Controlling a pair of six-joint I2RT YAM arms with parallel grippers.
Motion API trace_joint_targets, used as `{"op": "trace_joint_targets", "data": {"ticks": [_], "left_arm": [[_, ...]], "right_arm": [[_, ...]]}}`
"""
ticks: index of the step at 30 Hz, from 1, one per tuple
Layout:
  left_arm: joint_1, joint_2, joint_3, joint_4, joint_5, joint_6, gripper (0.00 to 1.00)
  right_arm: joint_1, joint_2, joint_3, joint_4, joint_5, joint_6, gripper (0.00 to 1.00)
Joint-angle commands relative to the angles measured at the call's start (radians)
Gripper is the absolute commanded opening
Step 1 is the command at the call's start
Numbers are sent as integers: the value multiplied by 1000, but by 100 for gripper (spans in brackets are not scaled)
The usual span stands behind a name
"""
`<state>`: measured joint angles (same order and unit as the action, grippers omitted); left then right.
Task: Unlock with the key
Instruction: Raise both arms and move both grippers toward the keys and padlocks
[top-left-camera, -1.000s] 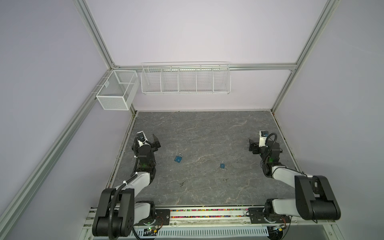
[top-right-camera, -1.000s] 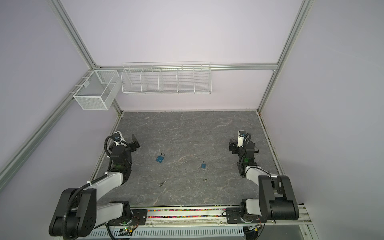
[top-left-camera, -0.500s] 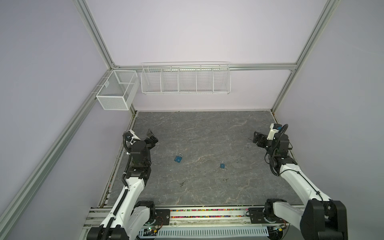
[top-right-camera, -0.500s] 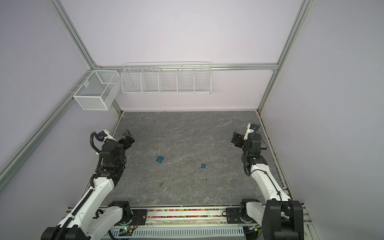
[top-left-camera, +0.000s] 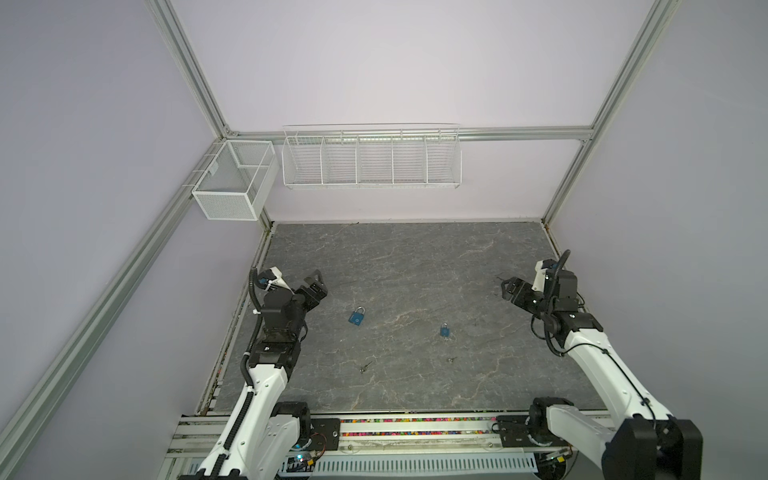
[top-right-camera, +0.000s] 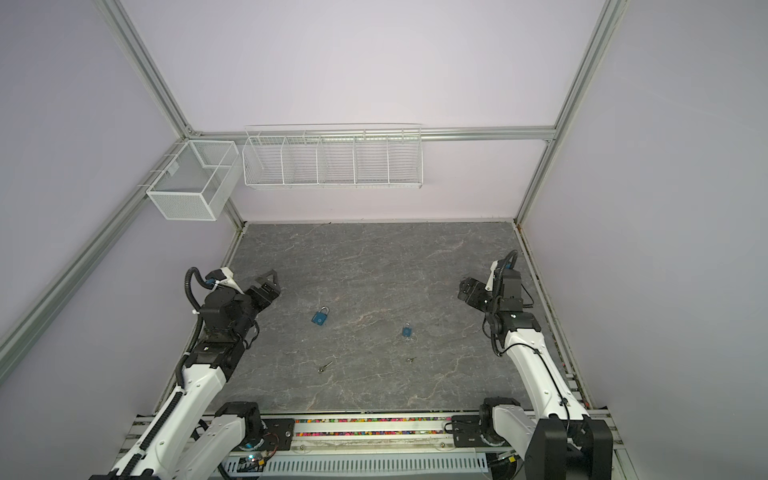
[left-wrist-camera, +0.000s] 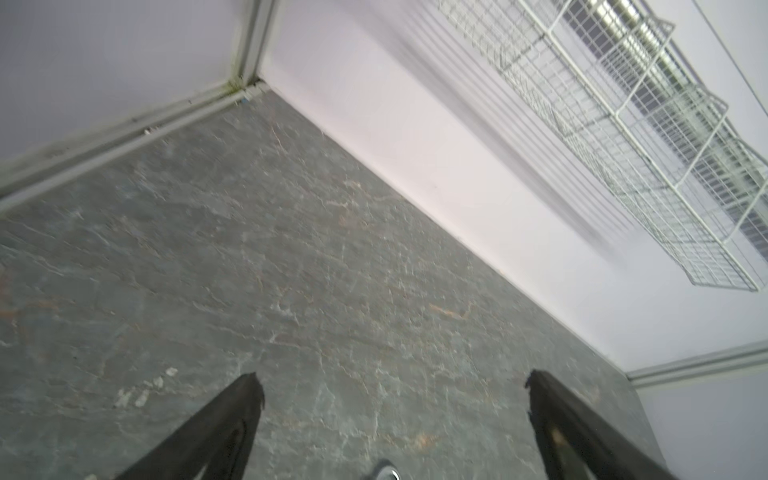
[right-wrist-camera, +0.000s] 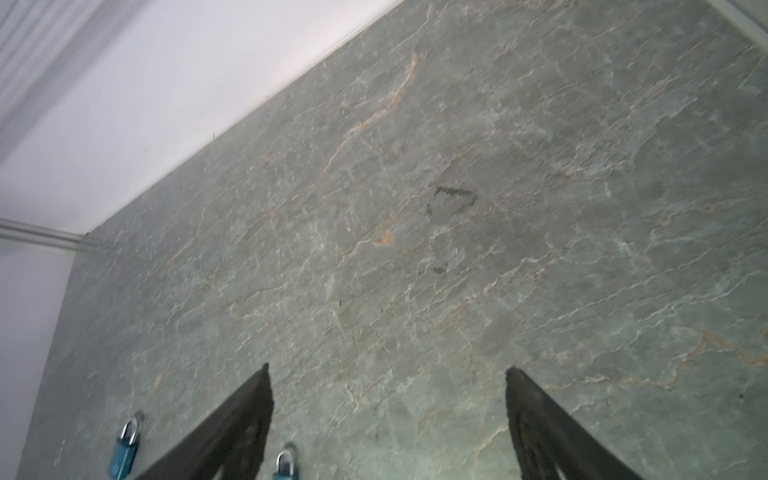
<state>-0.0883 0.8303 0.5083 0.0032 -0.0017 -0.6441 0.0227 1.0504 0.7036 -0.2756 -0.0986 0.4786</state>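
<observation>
Two blue padlocks lie on the grey stone table: a larger one left of the middle and a smaller one to its right. A small metal key lies in front of the larger lock, and another key in front of the smaller. My left gripper hangs open above the table's left side, empty. My right gripper is open and empty at the right side. The right wrist view shows both locks.
A white wire shelf hangs on the back wall, with a mesh basket at the left corner. Lilac walls and aluminium rails close in the table on three sides. A metal shackle peeks in at the left wrist view's edge.
Both arms have unfolded and risen from their low rest poses, lifting the grippers above the table. Both grippers stay open. Locks and keys have not moved.
</observation>
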Motion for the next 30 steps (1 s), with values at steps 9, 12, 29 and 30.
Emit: {"op": "trace_joint_targets", "data": {"ticks": [9, 12, 29, 30], "left_arm": [[-266, 52, 40, -150, 124, -35, 99], [-370, 46, 41, -159, 66, -46, 99], [-697, 198, 29, -55, -53, -106, 99], [-699, 196, 22, -47, -54, -111, 99]], "right_arm": [[253, -42, 10, -310, -34, -14, 88], [326, -60, -26, -304, -63, 22, 88], [719, -72, -195, -186, 48, 348, 97], [731, -60, -200, -163, 40, 358, 97]]}}
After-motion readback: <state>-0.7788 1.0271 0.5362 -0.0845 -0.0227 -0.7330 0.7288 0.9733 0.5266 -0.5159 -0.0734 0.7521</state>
